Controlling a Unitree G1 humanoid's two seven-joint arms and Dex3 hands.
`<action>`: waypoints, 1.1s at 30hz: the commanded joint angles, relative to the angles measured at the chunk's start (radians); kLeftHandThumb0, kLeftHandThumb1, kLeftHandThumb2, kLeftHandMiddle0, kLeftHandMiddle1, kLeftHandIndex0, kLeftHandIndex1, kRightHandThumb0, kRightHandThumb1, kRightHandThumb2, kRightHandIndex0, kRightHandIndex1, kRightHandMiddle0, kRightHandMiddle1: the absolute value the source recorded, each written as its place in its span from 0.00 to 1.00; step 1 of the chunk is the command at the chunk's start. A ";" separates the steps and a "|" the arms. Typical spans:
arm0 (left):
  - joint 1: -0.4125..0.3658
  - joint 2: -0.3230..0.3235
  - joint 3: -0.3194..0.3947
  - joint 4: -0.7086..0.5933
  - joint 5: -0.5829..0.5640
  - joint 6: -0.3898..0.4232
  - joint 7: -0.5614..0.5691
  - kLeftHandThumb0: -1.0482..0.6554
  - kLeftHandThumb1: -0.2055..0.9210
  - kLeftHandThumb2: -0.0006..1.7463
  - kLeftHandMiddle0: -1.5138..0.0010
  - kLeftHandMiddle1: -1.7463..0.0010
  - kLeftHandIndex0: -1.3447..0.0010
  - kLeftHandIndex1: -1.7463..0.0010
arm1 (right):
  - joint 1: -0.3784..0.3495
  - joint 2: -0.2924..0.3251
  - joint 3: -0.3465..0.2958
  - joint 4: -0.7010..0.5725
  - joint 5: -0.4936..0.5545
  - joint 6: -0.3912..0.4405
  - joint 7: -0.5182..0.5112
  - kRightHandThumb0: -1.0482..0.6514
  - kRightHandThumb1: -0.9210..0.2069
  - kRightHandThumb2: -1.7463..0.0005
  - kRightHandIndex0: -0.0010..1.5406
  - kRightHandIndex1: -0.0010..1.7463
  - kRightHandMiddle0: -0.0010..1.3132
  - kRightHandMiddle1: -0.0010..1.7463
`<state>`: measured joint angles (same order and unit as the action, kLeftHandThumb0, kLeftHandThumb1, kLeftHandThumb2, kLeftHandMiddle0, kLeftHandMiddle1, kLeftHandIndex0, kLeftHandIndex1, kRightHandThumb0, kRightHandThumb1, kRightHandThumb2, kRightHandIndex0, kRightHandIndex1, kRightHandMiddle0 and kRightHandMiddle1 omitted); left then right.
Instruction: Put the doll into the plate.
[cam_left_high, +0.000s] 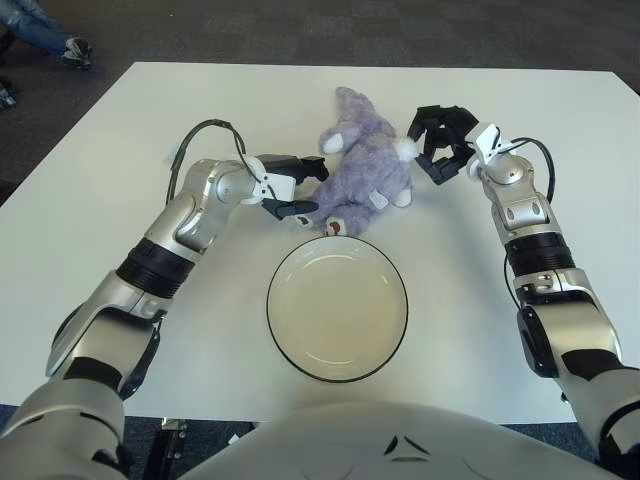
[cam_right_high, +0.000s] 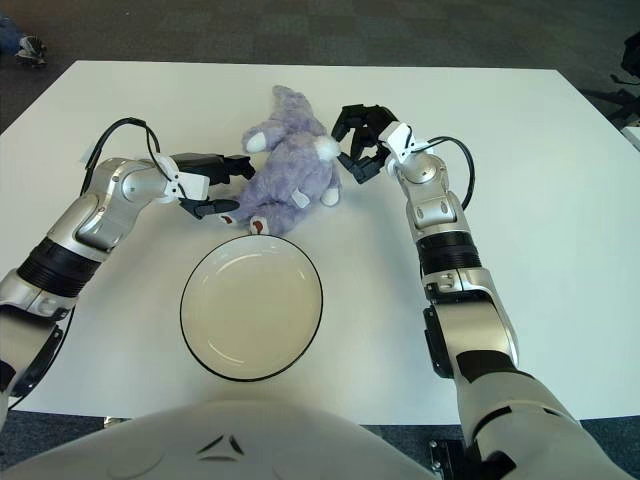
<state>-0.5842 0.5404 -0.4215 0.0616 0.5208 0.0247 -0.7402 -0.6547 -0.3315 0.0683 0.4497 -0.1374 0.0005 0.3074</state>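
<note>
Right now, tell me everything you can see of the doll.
The doll is a lavender plush animal with white paws and a white tail tuft, soft and fuzzy. It lies on the white table, just beyond the empty plate and outside it. The left hand brackets its left side and the right hand its tail side; no firm grasp shows.

Both views: head-mounted stereo pair, looking fwd & down at the white bench (cam_left_high: 120, 330) from close above. Right eye set slightly to the right, so contents sit further left. Both share nearly whole bench top, both arms
</note>
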 joint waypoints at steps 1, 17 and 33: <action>-0.011 -0.015 0.001 0.017 0.010 -0.002 0.022 0.00 1.00 0.51 0.85 0.37 1.00 0.49 | 0.006 -0.008 -0.010 -0.018 0.019 0.004 0.019 0.61 0.73 0.17 0.49 1.00 0.59 0.79; 0.010 -0.063 -0.005 0.007 0.020 0.026 0.054 0.00 1.00 0.50 0.75 0.24 1.00 0.47 | 0.007 -0.009 -0.019 -0.014 0.043 0.010 0.043 0.61 0.73 0.16 0.50 1.00 0.54 0.84; 0.019 -0.066 -0.027 0.030 0.004 -0.046 0.048 0.00 1.00 0.45 0.83 0.02 1.00 0.50 | 0.008 -0.011 -0.014 -0.022 0.025 0.023 0.017 0.61 0.73 0.15 0.50 1.00 0.53 0.84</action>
<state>-0.5794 0.4631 -0.4380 0.0890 0.5204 0.0002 -0.6889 -0.6529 -0.3340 0.0601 0.4471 -0.1099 0.0124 0.3280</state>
